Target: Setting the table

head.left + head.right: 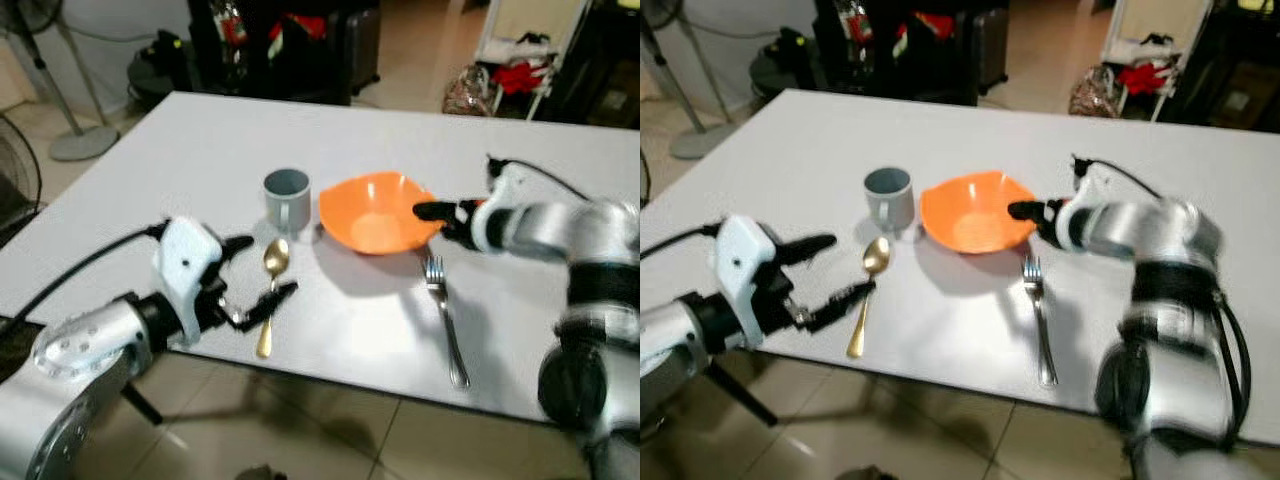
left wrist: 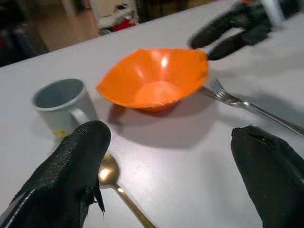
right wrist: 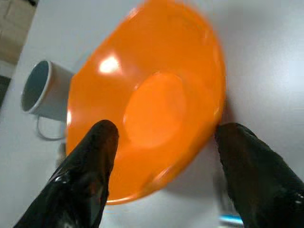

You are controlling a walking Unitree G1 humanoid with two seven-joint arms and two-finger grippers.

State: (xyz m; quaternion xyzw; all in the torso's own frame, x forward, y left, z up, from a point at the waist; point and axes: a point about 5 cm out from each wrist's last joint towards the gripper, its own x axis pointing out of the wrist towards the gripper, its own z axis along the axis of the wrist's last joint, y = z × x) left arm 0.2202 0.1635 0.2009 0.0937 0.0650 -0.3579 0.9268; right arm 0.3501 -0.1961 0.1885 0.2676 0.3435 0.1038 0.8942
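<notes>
Since the orange bowl (image 1: 378,213) sits mid-table between the grey mug (image 1: 287,197) on its left and the fork (image 1: 445,317) lying at its right front, you have little room to slide it either way. It looks like thin, stiff plastic, so judge it light and easy to skid or tip on this smooth surface. Its flared, faceted rim is the only real place to take hold, one finger inside and one outside the wall. Your right gripper (image 3: 164,142) is at the bowl's right edge with its fingers spread wide, one over the inside of the bowl and one outside the rim, nothing pinched yet. Your left gripper (image 1: 258,272) hangs spread open well above the near-left part of the table, straddling the gold spoon (image 1: 270,292), which lies handle toward you just in front of the mug. The spoon and fork are thin, hard, slick metal lying flat, so expect them to be awkward to lift. The white table (image 1: 200,140) is bare, matte and level. Beyond it the room is cluttered: a standing fan (image 1: 70,90) on the tiled floor at far left, dark bags and luggage behind the table, a white rack with clothes at far right.
</notes>
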